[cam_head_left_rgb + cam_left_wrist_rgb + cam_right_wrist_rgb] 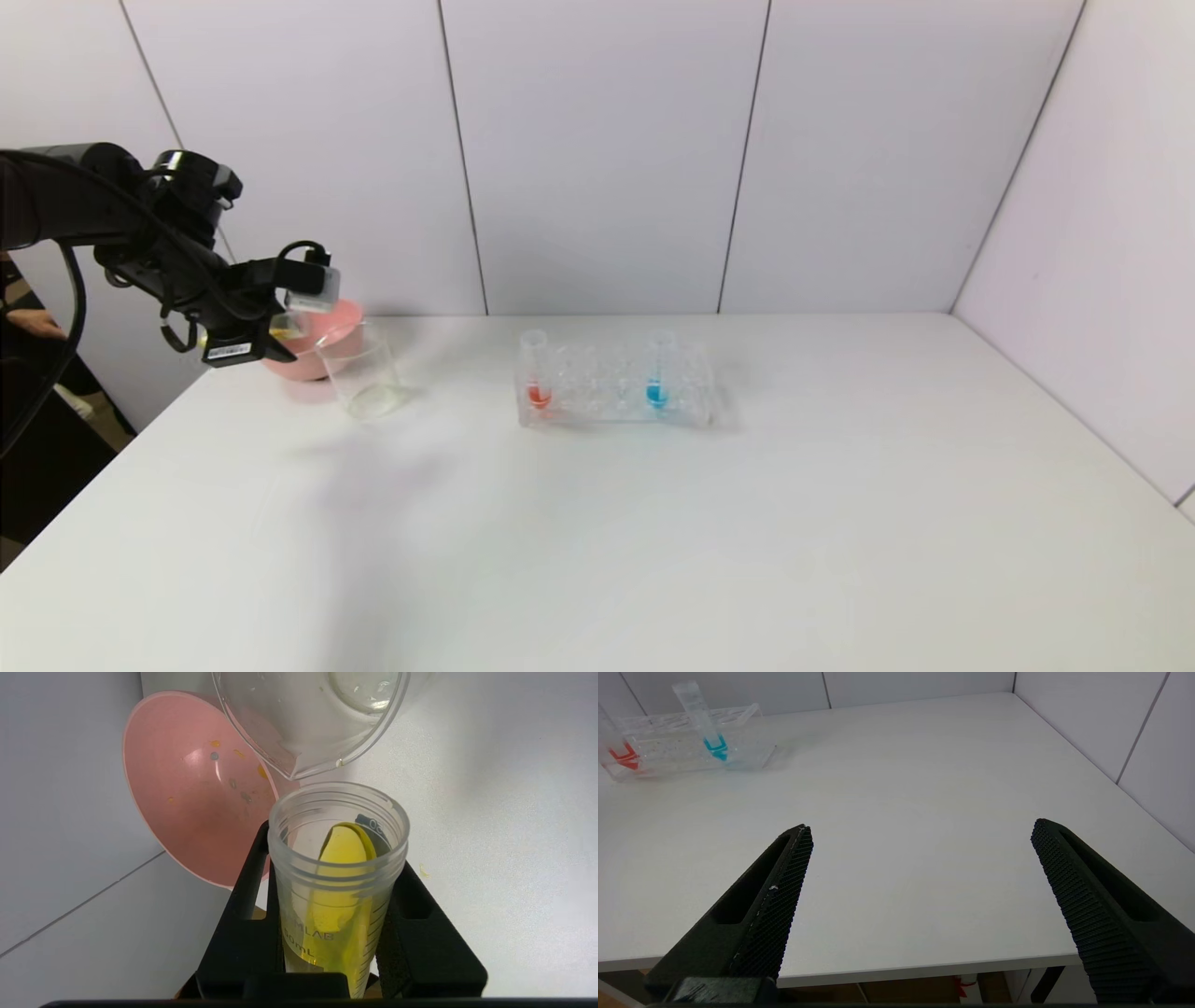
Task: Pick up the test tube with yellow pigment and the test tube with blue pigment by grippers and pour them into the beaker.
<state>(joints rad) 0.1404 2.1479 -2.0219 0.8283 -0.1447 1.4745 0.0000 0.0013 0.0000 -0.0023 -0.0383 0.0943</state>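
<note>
My left gripper (291, 327) (334, 858) is shut on the test tube with yellow pigment (336, 891) and holds it tilted, its open mouth just short of the beaker's rim. The yellow liquid lies along the tube's wall. The clear beaker (362, 371) (308, 718) stands on the table at the far left. The test tube with blue pigment (658, 373) (705, 723) stands upright in the clear rack (691, 397). My right gripper (922, 833) is open and empty by the table's near edge, out of the head view.
A pink bowl (327, 341) (196, 788) sits just behind the beaker against the back wall. A red-tipped tube (537, 369) stands at the rack's left end. White wall panels close the back and right sides.
</note>
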